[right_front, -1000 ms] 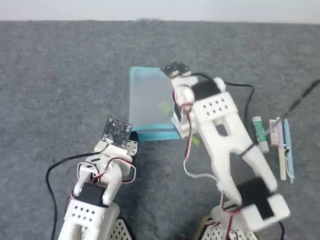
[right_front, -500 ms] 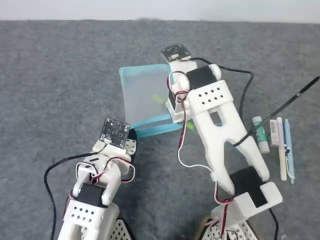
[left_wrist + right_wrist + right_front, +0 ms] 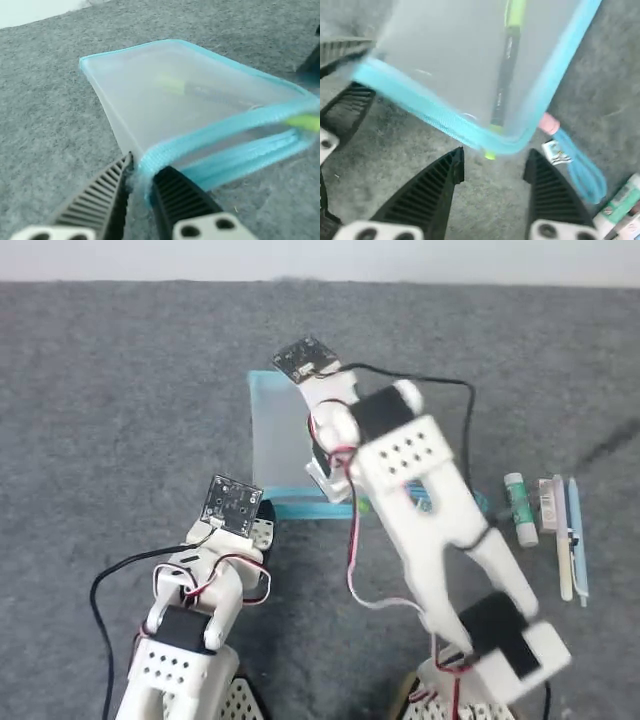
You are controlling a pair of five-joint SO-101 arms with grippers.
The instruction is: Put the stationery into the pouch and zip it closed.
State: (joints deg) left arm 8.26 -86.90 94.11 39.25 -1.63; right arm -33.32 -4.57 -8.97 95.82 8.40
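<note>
Two grippers share one pouch (image 3: 278, 440) on the grey counter (image 3: 100, 390). Nearest, at lower left of the high view, the left gripper (image 3: 137, 172) has its fingers closed on the blue zipper corner of the pouch, which lies at centre frame with its mouth toward the lower edge.

At the right edge, well apart from the pouch, a glue stick (image 3: 518, 506), a small white block (image 3: 548, 502), a cream pen (image 3: 565, 545) and a blue pen (image 3: 579, 540) lie side by side.

Farther up, the right gripper (image 3: 495, 157) hangs just over the pouch's other mouth corner, fingers spread apart and holding nothing. Inside the translucent pouch lies a green-and-black pen (image 3: 506, 75), its green tip poking out of the mouth. A blue pull cord (image 3: 577, 170) with a pink bead trails on the counter beside that corner.
</note>
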